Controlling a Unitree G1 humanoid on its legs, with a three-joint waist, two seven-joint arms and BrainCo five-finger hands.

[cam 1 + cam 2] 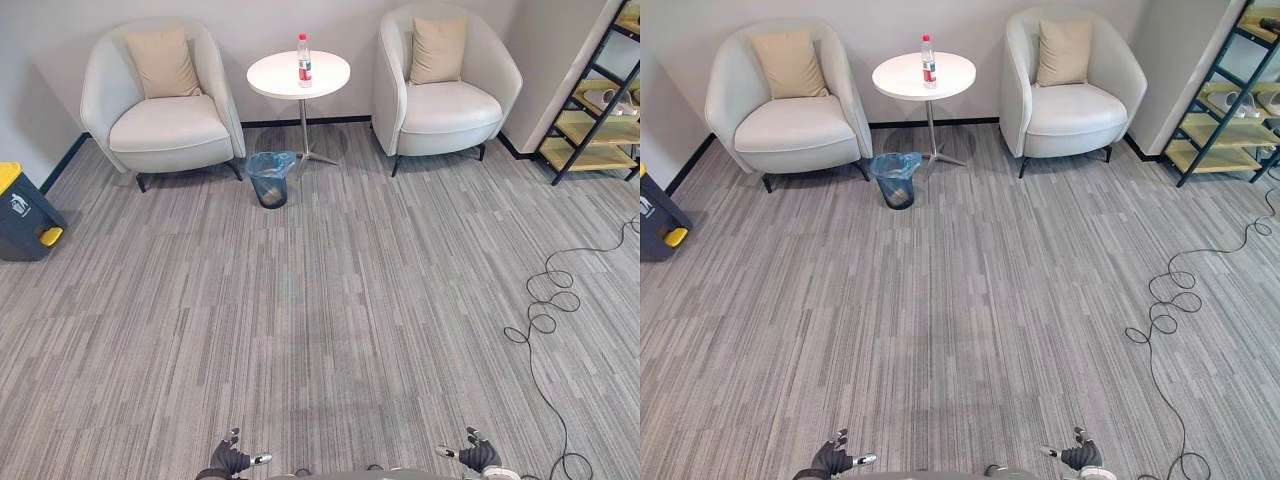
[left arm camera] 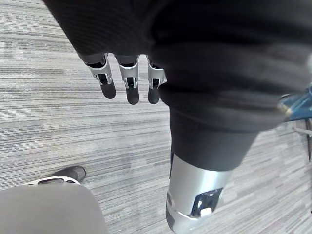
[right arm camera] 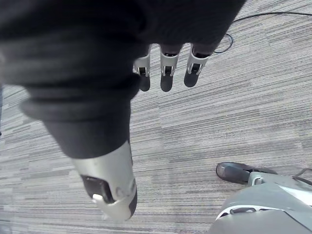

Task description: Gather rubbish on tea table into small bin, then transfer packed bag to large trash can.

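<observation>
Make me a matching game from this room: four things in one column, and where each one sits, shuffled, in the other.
Things:
1. bottle
2. small bin
3. large trash can
4. shelf unit

Places:
A. on the floor at the far left
B. standing on the round table
C. at the far right, past the right armchair
D. on the floor beside the table's leg

Pairs: 1-B, 2-D, 3-A, 4-C

Bright even light; soft shadow under tea table (image 1: 272, 76).
</observation>
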